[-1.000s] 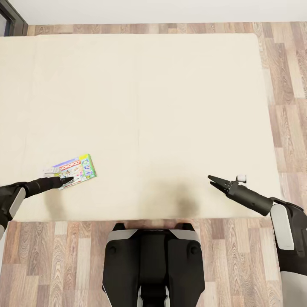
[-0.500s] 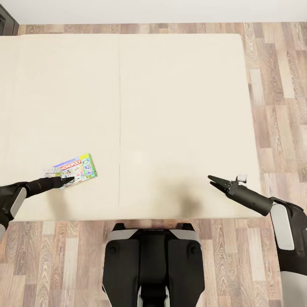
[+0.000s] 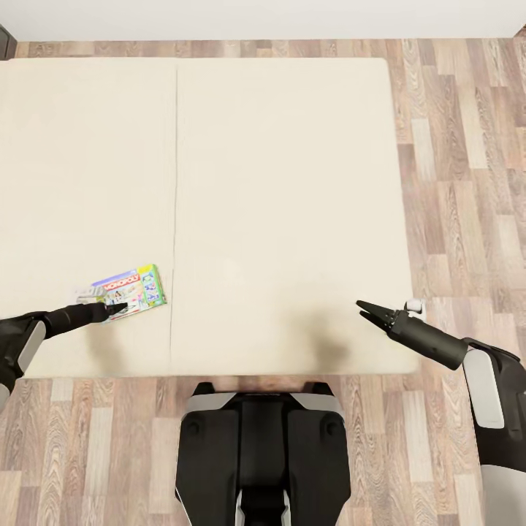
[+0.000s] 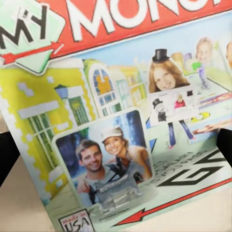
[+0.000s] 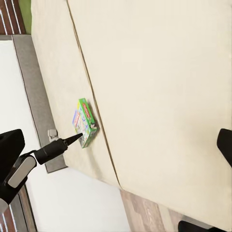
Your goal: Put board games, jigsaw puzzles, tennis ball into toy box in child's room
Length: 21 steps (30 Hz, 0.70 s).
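A green "Monopoly" board game (image 3: 128, 288) is over the near left part of the cream bed (image 3: 292, 183), right beside the mattress seam. My left gripper (image 3: 117, 309) has its fingers wide apart at the box's near edge. The printed lid (image 4: 116, 121) fills the left wrist view, with a dark finger at either side. The right wrist view shows the same box (image 5: 84, 121) at the tip of the left arm. My right gripper (image 3: 363, 307) hangs open and holds nothing, over the bed's near right corner. The toy box, table, puzzles and ball are out of view.
Wood-plank floor (image 3: 467, 183) runs along the bed's right side and in front of it, where my base (image 3: 263, 453) stands. A white wall (image 3: 263, 18) borders the far side. The bed's grey side frame (image 5: 34, 96) appears in the right wrist view.
The bed and floor have slid left in the head view, so the camera has moved right. The Monopoly box has stayed at the left gripper, and the seam is now next to it.
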Motion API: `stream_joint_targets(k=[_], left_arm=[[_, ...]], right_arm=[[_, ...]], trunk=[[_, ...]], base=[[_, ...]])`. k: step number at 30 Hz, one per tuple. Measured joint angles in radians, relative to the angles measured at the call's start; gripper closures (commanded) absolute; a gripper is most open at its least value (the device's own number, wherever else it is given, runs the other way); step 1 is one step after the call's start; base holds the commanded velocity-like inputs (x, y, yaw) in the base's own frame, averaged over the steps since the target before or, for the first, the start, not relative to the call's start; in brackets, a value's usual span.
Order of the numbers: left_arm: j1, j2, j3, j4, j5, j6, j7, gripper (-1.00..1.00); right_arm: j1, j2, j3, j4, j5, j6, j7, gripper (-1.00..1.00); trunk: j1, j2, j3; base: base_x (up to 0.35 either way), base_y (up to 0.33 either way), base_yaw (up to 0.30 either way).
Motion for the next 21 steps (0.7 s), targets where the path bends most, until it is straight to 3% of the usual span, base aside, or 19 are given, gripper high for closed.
stream_joint_targets(k=[21], left_arm=[[-0.001, 0.001, 0.001, -0.001, 0.004, 0.0, 0.002, -1.0]], right_arm=[[0.0, -0.001, 0.0, 0.0, 0.0, 0.0, 0.002, -1.0]], trunk=[[0.0, 0.0, 0.0]], base=[[0.0, -0.292, 0.0]])
